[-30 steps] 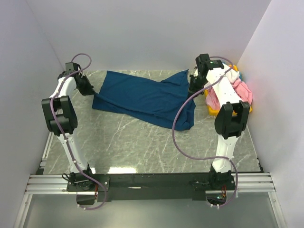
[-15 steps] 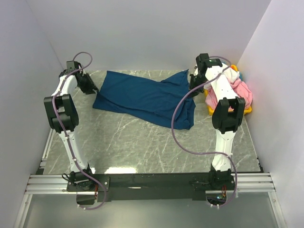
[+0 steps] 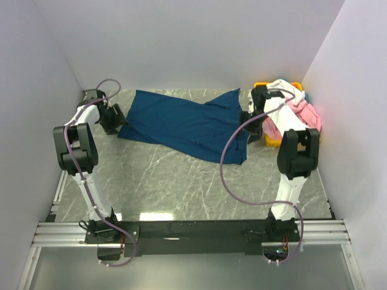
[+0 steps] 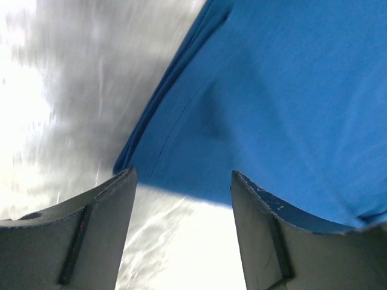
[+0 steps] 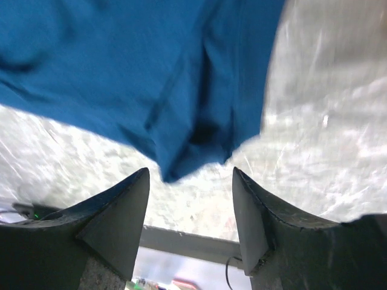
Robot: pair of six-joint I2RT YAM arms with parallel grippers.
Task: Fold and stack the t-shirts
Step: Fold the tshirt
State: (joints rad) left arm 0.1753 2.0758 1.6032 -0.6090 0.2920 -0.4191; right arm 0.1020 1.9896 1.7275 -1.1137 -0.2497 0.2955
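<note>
We see navy shirt point(image 3: 184, 124) spread across far desk point(image 3: 181, 181), between both pincers. Left pincer point(image 4: 181, 181) spread, at shirt's left edge. Right pincer point(image 5: 190, 175) spread, at right corner. Contact with cloth: can't tell, wrist views blurred. Pink shirt point(image 3: 309, 115) and white shirt point(image 3: 281, 87) heaped in bin point(image 3: 260, 85), partly behind right arm point(image 3: 296, 151). Both arms reach far, wrists low.

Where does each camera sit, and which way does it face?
Top external: high behind, looking down on the table, left arm, right arm.
Left wrist: on the left arm, past the open left claw, at the navy shirt.
Right wrist: on the right arm, past the open right claw, at its edge.
Shared: all show that shirt.
</note>
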